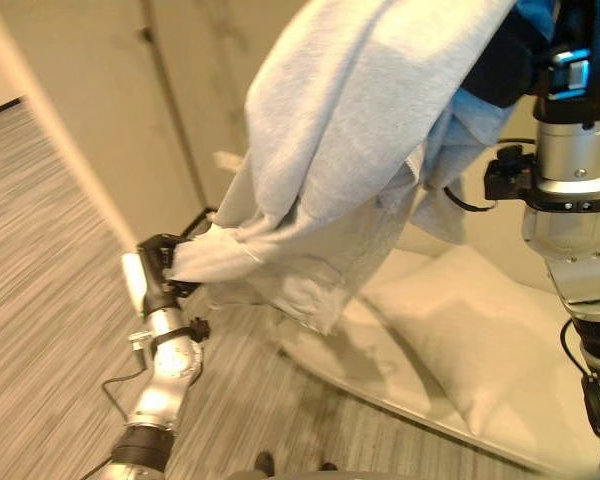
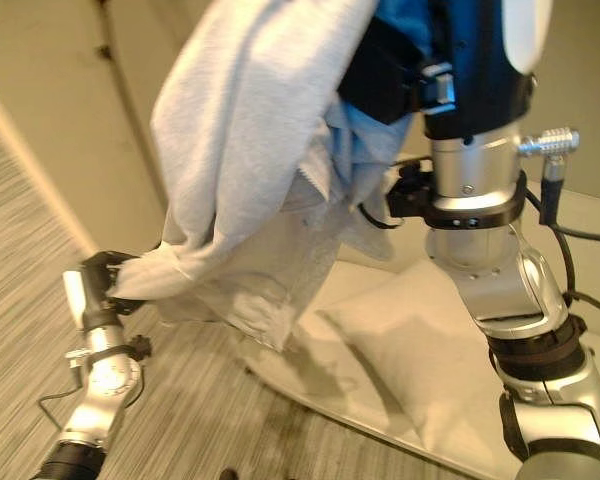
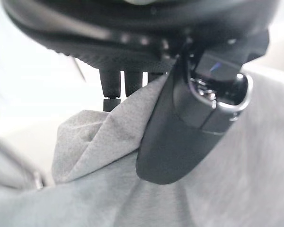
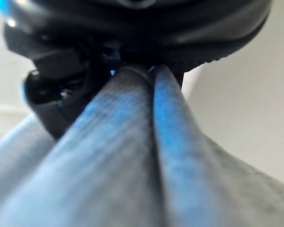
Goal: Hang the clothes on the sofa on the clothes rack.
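A light grey sweatshirt hangs in the air between my two hands, above the sofa's edge. My left hand is low at the left, shut on one end of the cloth; in the left wrist view its thumb presses on the grey fabric. Raised high at the right, my right hand is shut on the garment's upper part. Bunched folds of the sweatshirt run up into that hand in the right wrist view.
A white cushion lies on the pale sofa seat below the garment. Striped carpet covers the floor at the left. A thin dark upright line runs along the beige wall behind.
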Controlling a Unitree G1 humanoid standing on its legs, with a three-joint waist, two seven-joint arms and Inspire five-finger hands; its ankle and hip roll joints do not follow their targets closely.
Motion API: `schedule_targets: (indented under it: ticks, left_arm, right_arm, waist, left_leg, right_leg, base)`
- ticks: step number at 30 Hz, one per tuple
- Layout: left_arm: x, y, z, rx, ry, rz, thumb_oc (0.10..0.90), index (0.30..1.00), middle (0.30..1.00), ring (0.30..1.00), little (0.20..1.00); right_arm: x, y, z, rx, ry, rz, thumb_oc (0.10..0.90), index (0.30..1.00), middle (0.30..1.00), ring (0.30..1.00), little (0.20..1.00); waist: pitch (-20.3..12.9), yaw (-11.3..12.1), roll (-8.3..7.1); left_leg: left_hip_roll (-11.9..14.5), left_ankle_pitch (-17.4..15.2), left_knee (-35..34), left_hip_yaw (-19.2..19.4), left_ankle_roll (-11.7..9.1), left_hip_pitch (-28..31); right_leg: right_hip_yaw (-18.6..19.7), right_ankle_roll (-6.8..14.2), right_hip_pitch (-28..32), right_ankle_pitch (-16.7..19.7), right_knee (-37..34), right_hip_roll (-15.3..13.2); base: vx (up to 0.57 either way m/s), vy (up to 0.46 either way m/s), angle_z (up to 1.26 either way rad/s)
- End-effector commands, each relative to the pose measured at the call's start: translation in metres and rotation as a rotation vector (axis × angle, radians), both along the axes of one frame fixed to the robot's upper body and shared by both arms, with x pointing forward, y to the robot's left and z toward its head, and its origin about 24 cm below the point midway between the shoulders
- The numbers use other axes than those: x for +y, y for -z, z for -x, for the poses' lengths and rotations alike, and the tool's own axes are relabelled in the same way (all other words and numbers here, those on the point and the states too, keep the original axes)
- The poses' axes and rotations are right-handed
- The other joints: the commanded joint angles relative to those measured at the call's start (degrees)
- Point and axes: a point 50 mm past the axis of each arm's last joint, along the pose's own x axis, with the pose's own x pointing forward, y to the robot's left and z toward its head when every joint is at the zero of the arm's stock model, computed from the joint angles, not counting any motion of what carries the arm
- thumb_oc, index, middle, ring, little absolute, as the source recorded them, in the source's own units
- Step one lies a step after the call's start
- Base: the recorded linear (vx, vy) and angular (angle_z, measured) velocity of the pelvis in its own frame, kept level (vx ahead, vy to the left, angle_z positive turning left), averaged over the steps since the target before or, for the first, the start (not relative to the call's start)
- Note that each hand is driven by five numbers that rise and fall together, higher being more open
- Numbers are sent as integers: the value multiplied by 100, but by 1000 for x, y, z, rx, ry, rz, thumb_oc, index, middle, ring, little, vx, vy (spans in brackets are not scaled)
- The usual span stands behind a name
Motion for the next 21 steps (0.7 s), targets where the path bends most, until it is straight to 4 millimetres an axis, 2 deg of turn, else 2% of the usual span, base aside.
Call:
schedule_targets:
  ticks: [1,2,3,4,5,6,7,8,10,11,12,13,14,15,16,17,18,19,20,21]
  left_arm:
    - [-16,-58,0,-335,202,20,400,300,300,300,300]
    - [-12,-43,13,-304,230,148,400,300,300,300,300]
    - [-12,-43,13,-303,232,148,400,300,300,300,300]
    - [-12,-39,17,-287,247,172,400,300,300,300,300]
    - [-20,-30,21,-242,290,178,400,300,300,300,300]
    - [-25,-27,21,-235,309,214,400,300,300,300,300]
    - [-26,-27,21,-235,310,214,400,300,300,300,300]
    - [-40,-24,15,-222,365,289,400,300,300,300,300]
    - [-59,-28,8,-222,455,284,400,300,300,300,300]
    - [-67,-32,6,-224,510,261,400,300,300,300,300]
    - [-76,-31,3,-209,563,250,400,300,300,300,300]
    - [-84,-35,1,-222,606,245,400,300,300,300,300]
    - [-91,-41,-1,-243,648,247,400,300,300,300,300]
    - [-93,-44,-5,-243,659,210,400,300,300,300,300]
    - [-90,-53,-7,-271,662,147,400,300,300,300,300]
    - [-86,-62,-8,-293,658,75,400,300,300,300,300]
    - [-82,-69,-10,-312,637,15,400,300,300,300,300]
    - [-77,-72,-9,-327,596,-17,400,300,300,300,300]
    - [-77,-72,-9,-327,596,-17,400,300,300,300,300]
    - [-72,-70,-7,-316,574,-33,400,300,300,300,300]
  right_arm:
    - [-10,0,-6,2,18,-87,400,300,300,300,300]
    - [-18,28,-1,109,31,-116,400,300,300,300,300]
    - [-18,28,-1,110,32,-116,400,300,300,300,300]
    - [-21,39,2,157,30,-120,400,300,300,300,300]
    - [-26,61,9,243,20,-152,400,300,300,300,300]
    - [-26,70,9,282,10,-167,400,300,300,300,300]
    - [-26,70,9,282,11,-167,400,300,300,300,300]
    - [-25,86,10,354,8,-179,400,300,300,300,300]
    - [-22,96,12,388,17,-179,400,300,300,300,300]
    - [-21,99,15,395,28,-163,400,300,300,300,300]
    - [-23,100,19,388,61,-145,400,300,300,300,300]
    - [-25,104,22,402,87,-144,400,300,300,300,300]
    - [-28,109,25,418,118,-149,400,300,300,300,300]
    - [-31,114,25,431,150,-171,400,300,300,300,300]
    - [-29,114,22,426,150,-182,400,300,300,300,300]
    - [-28,115,22,428,161,-183,400,300,300,300,300]
    - [-29,118,23,426,179,-194,400,300,300,300,300]
    - [-32,125,29,442,199,-222,400,300,300,300,300]
    - [-32,125,29,442,199,-223,400,300,300,300,300]
    - [-35,124,34,433,207,-218,400,300,300,300,300]
  waist:
    - [-48,239,134]
    - [-51,210,175]
    - [-60,210,164]
    - [-56,192,173]
    - [-72,145,144]
    - [-57,132,140]
    - [-64,127,138]
    - [-39,114,123]
    - [-14,127,138]
    - [-57,83,191]
    - [-105,7,193]
    - [-143,-44,169]
    - [-147,-105,77]
    - [-120,-127,106]
    - [-88,-131,118]
    - [-55,-158,190]
    - [6,-237,233]
    - [78,-438,320]
    - [66,-438,300]
    - [121,-523,334]
  left_leg:
    - [568,205,-322,208,-197,427]
    - [811,225,-207,198,-202,637]
    - [796,251,-228,196,-190,633]
    - [938,299,-181,211,-196,697]
    - [1353,750,-207,284,-275,758]
    - [1526,975,-197,284,-344,746]
    - [1519,1005,-229,280,-336,744]
    - [1833,1362,-284,121,-476,688]
    - [1901,1276,-128,-247,-540,492]
    - [1824,784,5,-271,-502,419]
    - [1720,119,266,-67,-480,274]
    - [1510,-494,588,74,-341,140]
    - [1148,-950,961,104,-145,-83]
    - [955,-1131,1045,175,-51,-139]
    - [753,-1259,1014,271,173,-161]
    - [630,-1294,969,329,302,-143]
    - [503,-1270,833,343,478,-136]
    - [313,-1104,530,184,632,29]
    - [284,-1076,504,190,645,24]
    - [179,-1014,309,213,681,202]
  right_leg:
    - [238,701,295,-445,35,-417]
    - [218,707,325,-435,35,-510]
    - [208,703,316,-430,35,-522]
    - [193,712,332,-431,35,-568]
    - [65,735,323,-433,35,-734]
    - [34,768,324,-437,35,-801]
    - [23,761,316,-434,35,-804]
    - [-47,855,351,-445,35,-982]
    - [-76,1016,439,-339,35,-1230]
    - [-104,1115,479,-266,35,-1374]
    - [-161,1231,498,-45,35,-1583]
    - [-137,1377,516,321,35,-1830]
    - [-160,1518,525,954,35,-2218]
    - [-225,1556,509,1510,35,-2439]
    - [-383,1532,447,1910,40,-2615]
    - [-471,1547,388,1989,155,-2702]
    - [-377,1399,163,1901,584,-2693]
    - [518,1108,-394,1338,1496,-2218]
    - [514,1091,-415,1325,1509,-2247]
    - [699,939,-677,492,1912,-1654]
  base:
    - [67,265,72]
    - [45,173,52]
    - [85,274,27]
    - [65,364,24]
    - [85,494,20]
    - [50,390,33]
    - [73,514,36]
    - [95,612,43]
    - [168,847,22]
    - [229,884,16]
    - [259,926,38]
    - [234,998,72]
    - [225,1049,70]
    - [171,1003,68]
    - [160,926,47]
    - [107,815,40]
    - [156,878,17]
    - [102,595,13]
    - [166,636,60]
    - [99,268,57]
